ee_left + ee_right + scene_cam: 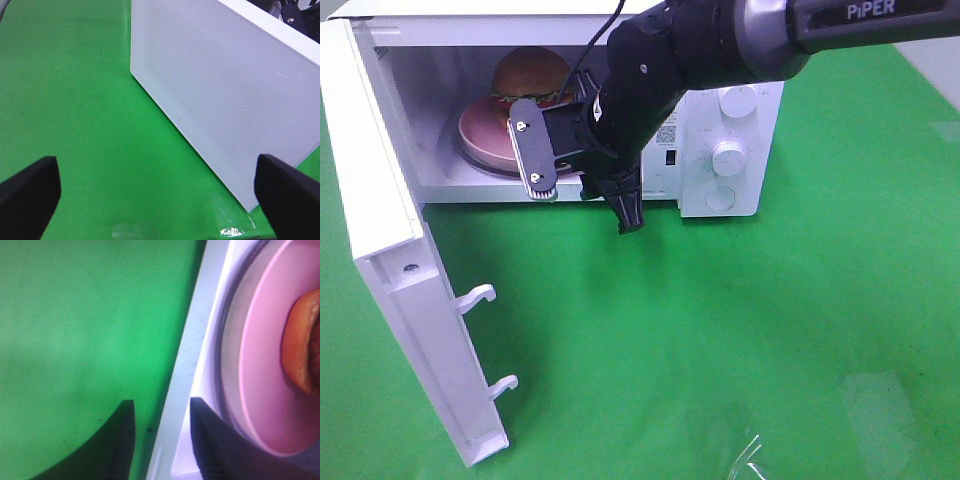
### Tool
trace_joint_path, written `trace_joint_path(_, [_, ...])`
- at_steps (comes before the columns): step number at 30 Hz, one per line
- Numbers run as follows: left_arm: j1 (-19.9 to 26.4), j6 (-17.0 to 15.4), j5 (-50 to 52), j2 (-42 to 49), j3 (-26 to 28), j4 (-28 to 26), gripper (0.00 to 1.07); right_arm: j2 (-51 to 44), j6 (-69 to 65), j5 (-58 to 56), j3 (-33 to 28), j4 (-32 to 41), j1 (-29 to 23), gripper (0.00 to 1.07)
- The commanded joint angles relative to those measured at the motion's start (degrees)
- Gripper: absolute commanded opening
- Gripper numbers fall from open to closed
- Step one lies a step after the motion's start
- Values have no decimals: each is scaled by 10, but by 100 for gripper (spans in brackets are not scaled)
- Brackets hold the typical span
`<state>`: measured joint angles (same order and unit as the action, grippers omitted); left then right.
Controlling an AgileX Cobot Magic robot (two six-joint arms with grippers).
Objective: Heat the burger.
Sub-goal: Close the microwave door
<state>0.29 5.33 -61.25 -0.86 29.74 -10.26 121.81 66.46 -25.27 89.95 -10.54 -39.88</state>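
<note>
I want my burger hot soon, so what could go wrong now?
1. The right gripper hangs open at the mouth of the microwave, close to the rim of the pink plate. A bump could slide the plate and tip the burger.
2. The door stands wide open. Swinging it shut while that arm is there would probably hit the arm.
3. The left gripper, open, faces the door's outside. A hard push might shove the whole microwave.

Burger (532, 68) on pink plate (478, 132) inside the open microwave (752, 150), right arm (720, 40) at its mouth
</note>
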Motion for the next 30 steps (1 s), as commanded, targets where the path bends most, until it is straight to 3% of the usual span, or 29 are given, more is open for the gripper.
trace_joint_path(1, [1,-1,0,2,-1,-4,98,-30,-24,5,-32,1,-1,41])
trace_joint_path(11, [1,-1,0,2,-1,-4,98,-109,-161,6,-116,-25,-1,44])
trace_joint_path(13, [1,-1,0,2,-1,-4,98,-138,-233,6,-144,-25,-1,54])
trace_joint_path(14, [1,-1,0,2,-1,-4,98,-138,-233,6,-144,-25,-1,54])
trace_joint_path(15, [1,-1,0,2,-1,-4,98,-154,-274,6,-161,-26,-1,62])
trace_joint_path(16, [1,-1,0,2,-1,-4,98,-154,-274,6,-161,-26,-1,62])
trace_joint_path(17, [1,-1,0,2,-1,-4,98,-171,-328,6,-178,-40,-1,71])
trace_joint_path(18, [1,-1,0,2,-1,-4,98,-171,-328,6,-178,-40,-1,71])
trace_joint_path(20, [1,-1,0,2,-1,-4,98,-212,-447,6,-210,-52,0,82])
trace_joint_path(30, [1,-1,0,2,-1,-4,98,-308,-625,-67,-283,-49,0,78])
